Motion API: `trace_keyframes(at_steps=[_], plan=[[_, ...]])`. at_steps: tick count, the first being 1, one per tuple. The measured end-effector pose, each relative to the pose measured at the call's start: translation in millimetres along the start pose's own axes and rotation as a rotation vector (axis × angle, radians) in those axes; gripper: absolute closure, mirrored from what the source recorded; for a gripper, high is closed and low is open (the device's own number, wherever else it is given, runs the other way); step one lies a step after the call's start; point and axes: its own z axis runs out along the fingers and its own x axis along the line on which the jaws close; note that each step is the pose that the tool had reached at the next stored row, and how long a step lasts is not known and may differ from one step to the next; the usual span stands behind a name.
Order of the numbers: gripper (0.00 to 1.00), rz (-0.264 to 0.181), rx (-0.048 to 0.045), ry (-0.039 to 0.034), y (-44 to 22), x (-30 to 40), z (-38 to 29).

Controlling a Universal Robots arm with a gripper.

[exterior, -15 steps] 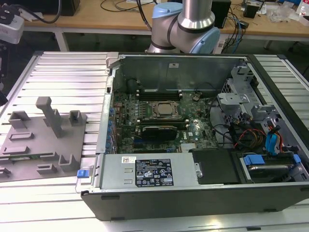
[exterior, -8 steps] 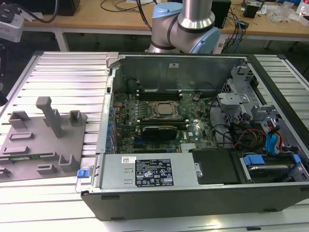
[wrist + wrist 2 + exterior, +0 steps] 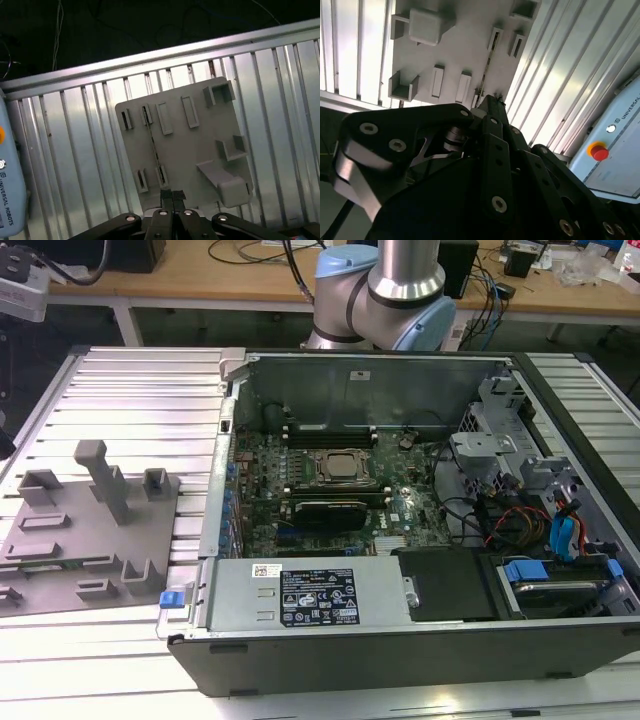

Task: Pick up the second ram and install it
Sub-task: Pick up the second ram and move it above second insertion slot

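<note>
First wrist view shows the clenched, empty claw (image 3: 173, 196) near the tray (image 3: 200, 145) holding the ram stick (image 3: 154, 151) on edge, at 9 o'clock from the computer case (image 3: 400, 665); a clenched or off-line descent could topple it.

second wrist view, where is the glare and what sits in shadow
In the second wrist view, glare washes out the ribbed metal table while the pincer is dark; in the exterior view, the table's near edge is also blown out.
</note>
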Motion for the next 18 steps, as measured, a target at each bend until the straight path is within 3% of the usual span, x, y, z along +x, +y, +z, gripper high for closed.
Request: trace_keyframes(at_steps=[4, 5, 6, 7, 11, 14, 18], plan=[[0.89, -0.027, 0.0004, 0.0007, 0.0, -0.1, -0.1], [0.89, -0.027, -0.0005, -0.0025, 0.1, -0.2, 0.0], [0.89, -0.027, -0.0058, -0.0166, 0.0, -0.1, 0.3], [0.89, -0.030, -0.0100, -0.0217, 0.1, -0.1, 0.5], [0.89, -0.038, -0.0109, -0.0210, 0.0, -0.1, 0.5], [0.70, -0.039, -0.0109, -0.0209, 0.1, -0.1, 0.5], [0.70, -0.040, -0.0109, -0.0209, 0.0, -0.1, 0.8]])
